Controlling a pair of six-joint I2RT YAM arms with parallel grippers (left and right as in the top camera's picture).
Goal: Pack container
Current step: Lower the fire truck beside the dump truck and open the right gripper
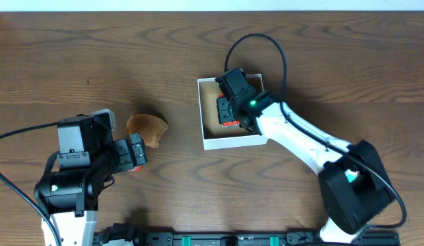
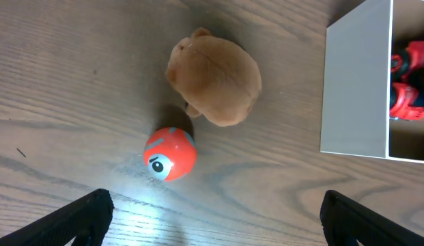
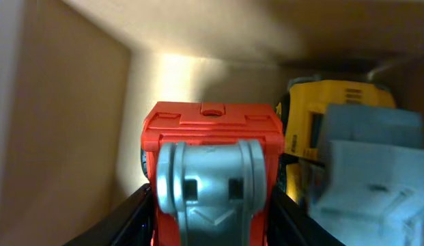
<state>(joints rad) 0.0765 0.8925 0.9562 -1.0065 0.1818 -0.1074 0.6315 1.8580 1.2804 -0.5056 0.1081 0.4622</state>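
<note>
The container [image 1: 232,142], a small white-walled box with a brown inside, stands right of the table's middle. My right gripper [image 1: 229,109] reaches down into it, shut on a red and grey toy vehicle [image 3: 212,126]; a black finger presses each flank in the right wrist view [image 3: 212,212]. Beside it in the box lies a yellow toy [image 3: 334,106]. My left gripper [image 2: 215,222] stands open over bare wood, short of a red-orange ball [image 2: 170,152] with a painted eye. The left wrist view also shows the container's white wall [image 2: 355,82] and the red toy [image 2: 408,82].
A brown plush toy [image 1: 147,128] lies on the table left of the container, just beyond the ball [image 2: 215,78]. A pale grey-blue piece [image 3: 369,164] fills the box's right side. The right arm's black cable loops above the container [image 1: 266,48].
</note>
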